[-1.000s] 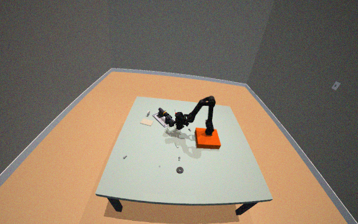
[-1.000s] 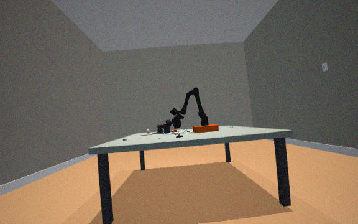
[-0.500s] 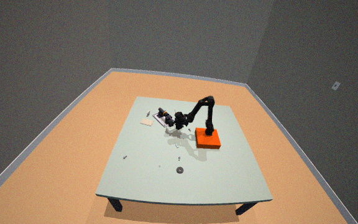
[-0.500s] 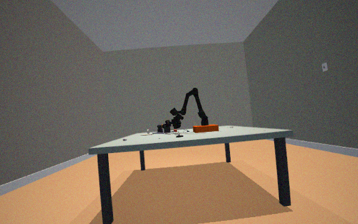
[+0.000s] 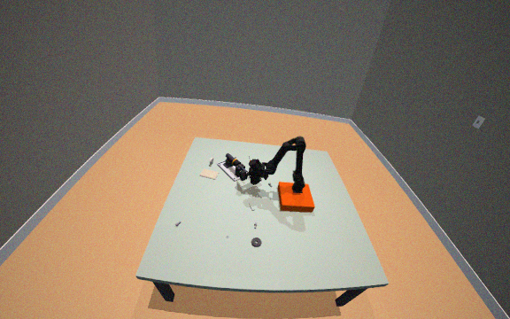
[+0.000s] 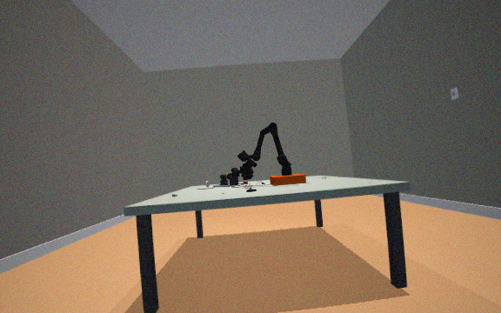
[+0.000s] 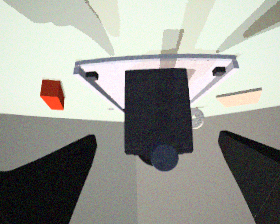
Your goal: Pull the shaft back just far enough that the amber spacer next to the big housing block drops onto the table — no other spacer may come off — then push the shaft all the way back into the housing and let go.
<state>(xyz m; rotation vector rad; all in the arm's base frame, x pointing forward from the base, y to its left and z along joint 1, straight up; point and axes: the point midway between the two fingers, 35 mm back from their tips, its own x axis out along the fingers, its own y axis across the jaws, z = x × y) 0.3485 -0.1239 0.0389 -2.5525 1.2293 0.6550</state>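
The shaft assembly [image 5: 235,165] [image 6: 229,178] is a dark fixture on a pale base plate [image 5: 225,168] [image 7: 100,75] at the back left of the table. In the wrist view I look straight at a dark block [image 7: 157,106] with the round shaft end [image 7: 165,157] sticking out toward me. My gripper [image 5: 255,174] [image 6: 246,173] [image 7: 157,139] is open and empty. Its fingers stand wide to either side of the shaft end, apart from it. The amber spacer and the big housing block are hidden behind the near block. A pale ring [image 7: 199,117] shows at the block's right side.
The arm's orange base [image 5: 296,197] [image 6: 288,179] stands to the right. A small red block [image 7: 52,94] lies right of the plate and a tan pad [image 5: 209,174] [image 7: 239,98] beside it. A dark washer [image 5: 256,240] and small bits [image 5: 178,223] lie nearer the front.
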